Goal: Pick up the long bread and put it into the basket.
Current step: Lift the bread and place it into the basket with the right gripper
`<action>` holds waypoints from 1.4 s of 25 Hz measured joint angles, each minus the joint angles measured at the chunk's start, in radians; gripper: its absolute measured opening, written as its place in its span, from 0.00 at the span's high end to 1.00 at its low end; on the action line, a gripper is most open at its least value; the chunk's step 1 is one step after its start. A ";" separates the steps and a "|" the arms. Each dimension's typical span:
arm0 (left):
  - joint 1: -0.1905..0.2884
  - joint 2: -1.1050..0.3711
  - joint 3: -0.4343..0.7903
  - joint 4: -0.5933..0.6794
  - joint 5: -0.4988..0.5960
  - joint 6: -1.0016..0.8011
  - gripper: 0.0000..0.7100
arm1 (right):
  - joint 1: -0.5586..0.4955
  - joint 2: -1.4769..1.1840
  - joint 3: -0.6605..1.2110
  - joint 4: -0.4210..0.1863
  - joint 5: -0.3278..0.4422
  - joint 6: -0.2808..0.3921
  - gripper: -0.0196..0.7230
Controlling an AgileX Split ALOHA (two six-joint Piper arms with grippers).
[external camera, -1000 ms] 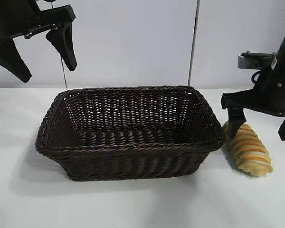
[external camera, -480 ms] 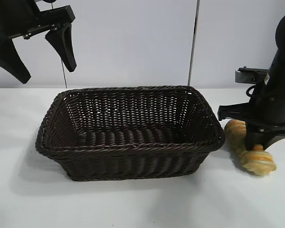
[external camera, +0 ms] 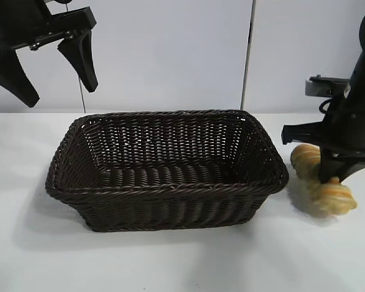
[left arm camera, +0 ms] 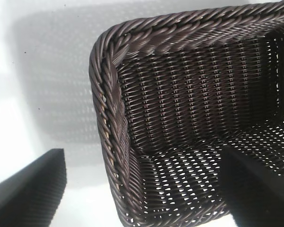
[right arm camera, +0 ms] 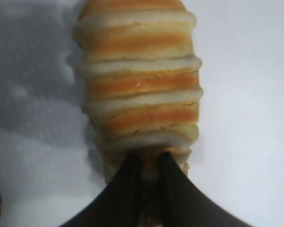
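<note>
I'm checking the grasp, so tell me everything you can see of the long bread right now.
The long bread is an elongated golden-yellow loaf with orange-brown bands alternating with pale crosswise ridges and rounded ends. It sits just right of the basket, apart from its rim and outside it. The right claw is shut on its middle from above. A soft shadow lies beneath it; whether it touches the table is unclear.

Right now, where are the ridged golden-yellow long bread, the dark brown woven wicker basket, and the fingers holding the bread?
Ridged golden-yellow long bread (external camera: 336,196): exterior view, its lower end.
Dark brown woven wicker basket (external camera: 170,190): exterior view, near braided rim.
Right gripper (external camera: 330,176): exterior view, between its fingers, clamped on the bread.
</note>
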 joint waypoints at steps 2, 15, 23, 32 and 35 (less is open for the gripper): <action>0.000 0.000 0.000 0.000 0.000 0.000 0.11 | 0.000 -0.009 -0.054 0.000 0.051 -0.033 0.86; 0.000 0.000 0.000 0.000 0.000 0.000 0.11 | 0.000 -0.010 -0.162 0.251 0.103 -0.872 0.88; 0.000 0.000 0.000 0.000 0.006 0.000 0.11 | 0.000 -0.010 -0.162 0.570 0.079 -1.253 0.89; 0.000 0.000 0.000 0.000 0.006 0.000 0.11 | 0.047 -0.008 -0.162 0.688 0.073 -1.398 0.89; 0.000 0.000 0.000 0.000 0.006 0.000 0.11 | 0.116 0.015 -0.162 0.681 0.044 -1.401 0.89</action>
